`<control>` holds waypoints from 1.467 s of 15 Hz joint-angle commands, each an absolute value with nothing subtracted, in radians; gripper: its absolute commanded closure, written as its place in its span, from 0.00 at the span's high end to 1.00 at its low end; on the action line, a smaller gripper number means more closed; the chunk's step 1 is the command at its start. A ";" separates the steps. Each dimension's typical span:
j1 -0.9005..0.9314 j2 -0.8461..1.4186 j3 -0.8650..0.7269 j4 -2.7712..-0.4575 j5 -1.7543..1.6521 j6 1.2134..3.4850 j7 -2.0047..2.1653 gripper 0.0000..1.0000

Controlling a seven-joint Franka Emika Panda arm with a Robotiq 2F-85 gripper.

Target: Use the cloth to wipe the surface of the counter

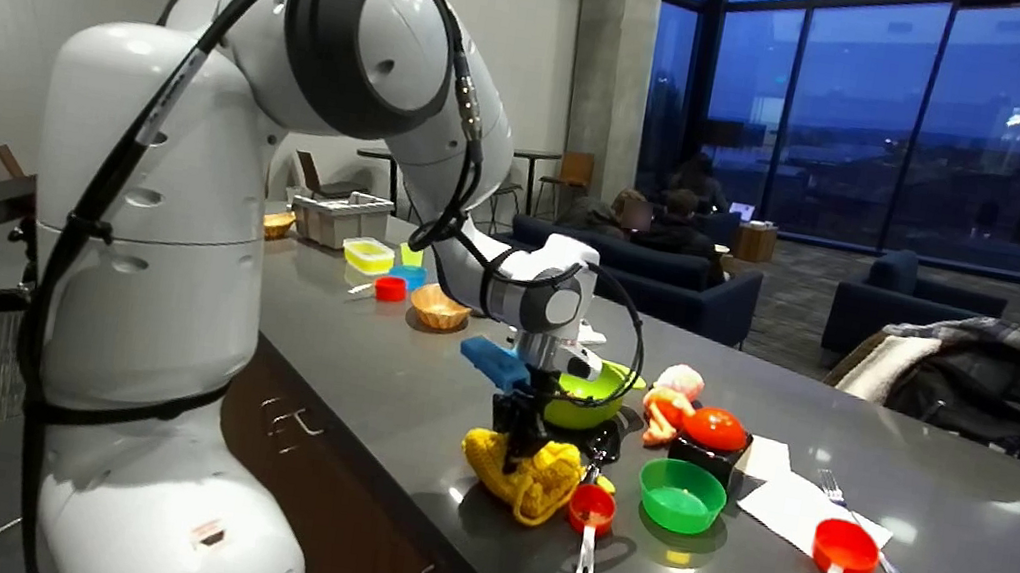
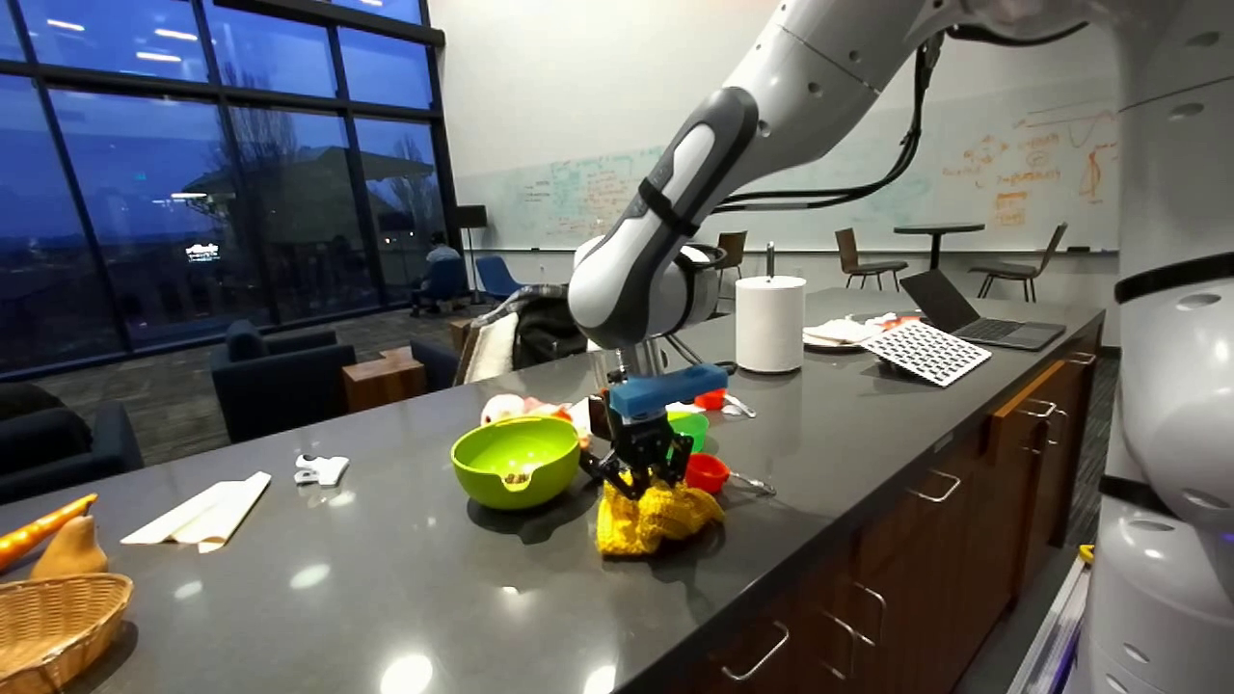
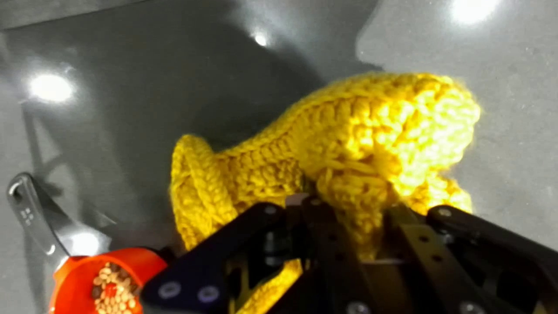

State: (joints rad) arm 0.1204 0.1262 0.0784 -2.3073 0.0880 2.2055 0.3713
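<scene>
Yellow cloth (image 1: 532, 477) lies on the grey bench (image 2: 366, 569), just beside the lime-green bowl (image 2: 521, 443); the fingers (image 3: 419, 248) are drawn together on a bunched fold. A red measuring cup (image 1: 592, 494) stands near the bowl.

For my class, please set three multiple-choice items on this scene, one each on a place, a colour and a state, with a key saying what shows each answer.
1. Where does the lime bowl stand?
A) in a basket
B) on the counter, near the cloth
C) on a chair

2. What colour is the cloth?
A) yellow
B) blue
C) white

3. How is the gripper?
A) open, clear of the cloth
B) shut on the lime bowl
C) shut on the cloth

1 B: an exterior view shows it standing there.
2 A: every view shows it bright yellow.
3 C: the wrist view shows a fold pinched between the fingers.
</scene>
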 commanded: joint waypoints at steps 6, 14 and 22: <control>0.114 0.264 0.098 -2.235 0.220 2.312 0.262 0.05; 0.116 0.378 0.106 -2.054 0.218 2.267 0.193 0.05; 0.121 0.483 0.104 -1.873 0.203 2.180 0.161 0.05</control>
